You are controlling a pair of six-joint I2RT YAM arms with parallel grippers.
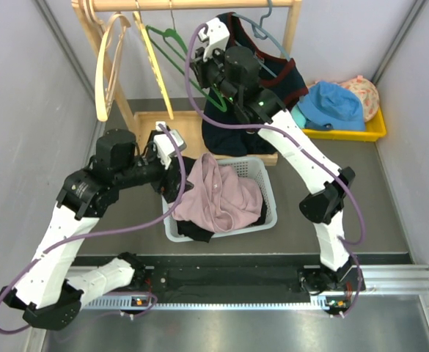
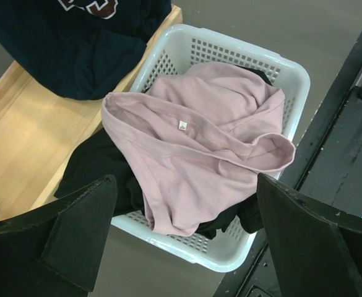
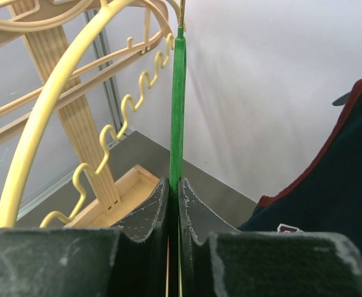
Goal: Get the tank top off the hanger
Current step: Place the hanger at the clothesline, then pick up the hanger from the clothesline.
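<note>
The navy tank top (image 1: 281, 82) with maroon trim hangs on a grey-blue hanger (image 1: 267, 28) from the wooden rail, its hem down on the rack's base. It also shows in the left wrist view as the tank top (image 2: 75, 49) and at the right edge of the right wrist view as the tank top (image 3: 338, 179). My right gripper (image 1: 202, 72) is up by the rail, left of the tank top. There the right gripper (image 3: 174, 183) is shut on a thin green hanger (image 3: 178, 93). My left gripper (image 1: 171, 149) hovers open over the basket; nothing is between the left gripper (image 2: 184, 189) fingers.
A white basket (image 1: 270, 192) holds a pink garment (image 1: 221, 194) and a black one; in the left wrist view the basket (image 2: 230, 38) touches the wooden rack base (image 2: 26, 136). Yellow hangers (image 1: 108, 66) hang at left. A blue hat (image 1: 335, 103) lies in a yellow tray (image 1: 372, 132).
</note>
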